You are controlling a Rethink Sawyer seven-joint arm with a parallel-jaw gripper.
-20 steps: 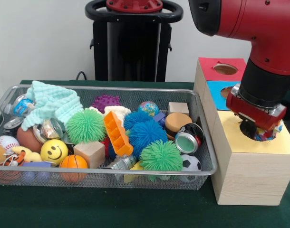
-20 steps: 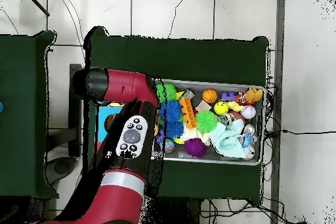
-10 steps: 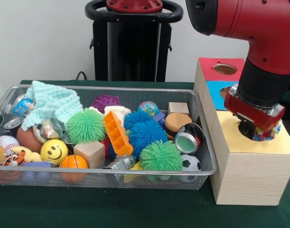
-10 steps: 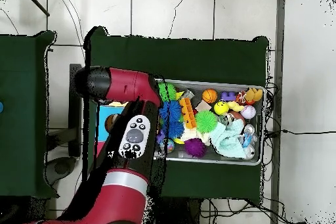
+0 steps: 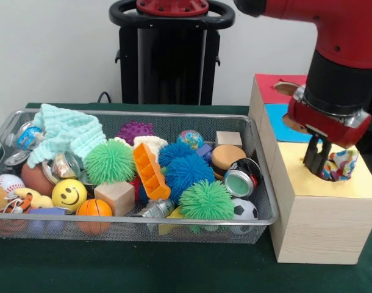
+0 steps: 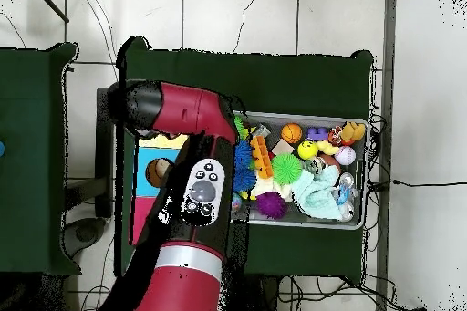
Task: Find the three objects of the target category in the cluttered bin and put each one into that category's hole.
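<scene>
A robot's gripper (image 5: 318,160) hangs at the rim of the hole in the yellow-topped wooden box (image 5: 323,217), just right of a wire bin (image 5: 259,210) heaped with toys. Beside its dark fingers (image 5: 313,155), which look slightly parted and free, a multicoloured cloth (image 5: 339,165) sits bunched in the hole, part of it poking above the rim. The cloth appears released but not dropped through; whether it touches the fingers cannot be told.

To finish this step cleanly, the arm (image 5: 341,58) should rise straight up, so the fingers do not snag the fabric and drag it out. If the cloth stays perched on the edge, a gentle downward nudge with the fingers brought together would likely settle it.

In the bin, a mint green knitted cloth (image 5: 65,131) lies at the far left corner, a probable next pick, among spiky balls (image 5: 110,161), a smiley ball (image 5: 69,194) and a wooden cube (image 5: 115,197). From above, the arm hides the box only partly.
</scene>
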